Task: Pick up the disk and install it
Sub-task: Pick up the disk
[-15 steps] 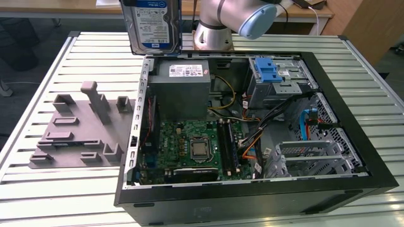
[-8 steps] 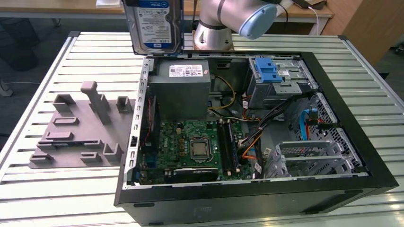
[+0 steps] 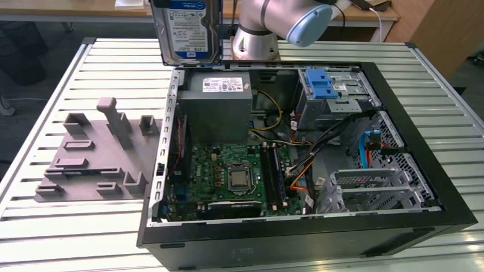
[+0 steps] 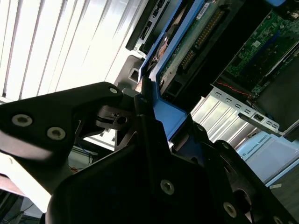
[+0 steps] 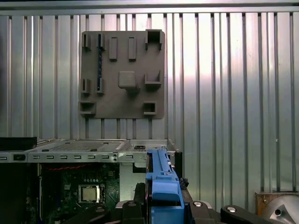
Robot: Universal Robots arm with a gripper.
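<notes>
Silver disk (image 3: 185,28) in blue frame, held upright, tool (image 4: 156,114) clenched on the frame's edge, raised clear of the slatted metal tabletop (image 3: 45,226), open case (image 3: 302,141) below the tool, grey holder (image 3: 98,153) lying well apart from the tool, beside the case

Blown-out glare on the ribbed silver metal tabletop (image 4: 60,42) in the second wrist view; dim shade inside the open black computer case (image 3: 302,243).

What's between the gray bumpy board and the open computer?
Just bare table slats: in the first wrist view a strip of them separates the gray board from the computer case.
</notes>
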